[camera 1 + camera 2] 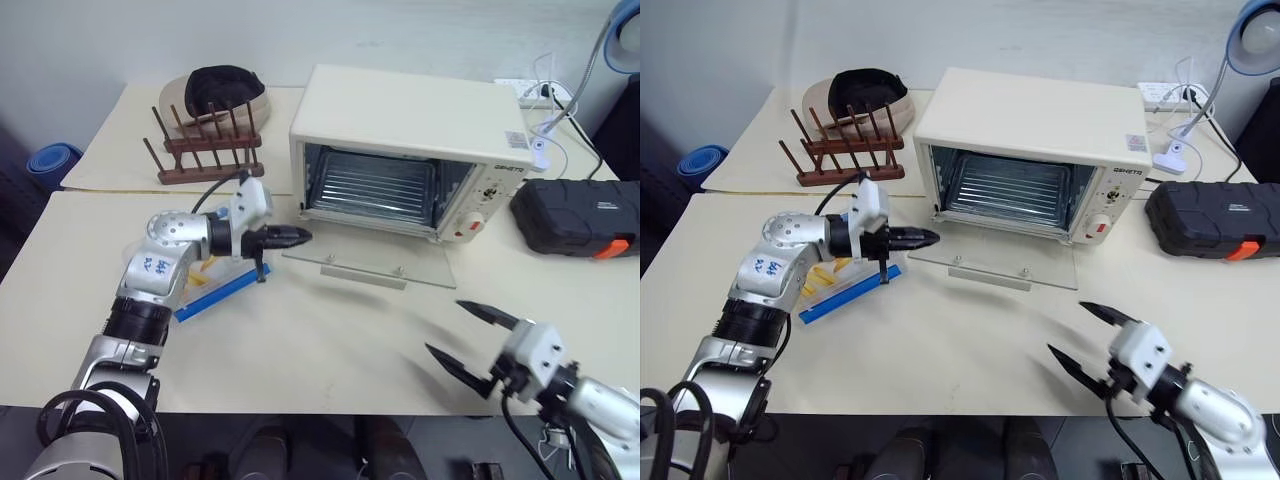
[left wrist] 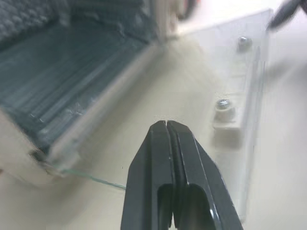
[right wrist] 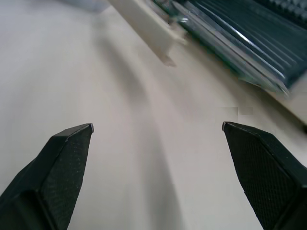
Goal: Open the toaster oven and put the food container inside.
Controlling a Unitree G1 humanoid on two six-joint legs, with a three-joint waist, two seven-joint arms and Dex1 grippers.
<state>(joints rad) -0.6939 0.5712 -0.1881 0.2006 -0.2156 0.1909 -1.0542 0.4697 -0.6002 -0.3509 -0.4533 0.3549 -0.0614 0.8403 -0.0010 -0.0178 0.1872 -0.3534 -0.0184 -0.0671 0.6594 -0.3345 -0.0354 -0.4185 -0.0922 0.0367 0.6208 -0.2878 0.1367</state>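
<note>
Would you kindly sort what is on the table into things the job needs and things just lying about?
Needed:
toaster oven, door down
food container

Lying about:
wooden rack
cap
black case
desk lamp

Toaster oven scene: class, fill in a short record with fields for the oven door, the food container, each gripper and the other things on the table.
Toaster oven: door down flat, wire rack visible
Food container: on the table, outside the oven, under the left arm
Left gripper: fingers shut, empty, near the oven's open front
Right gripper: fingers open, empty, above the table's near edge
Other: wooden rack, black case
</note>
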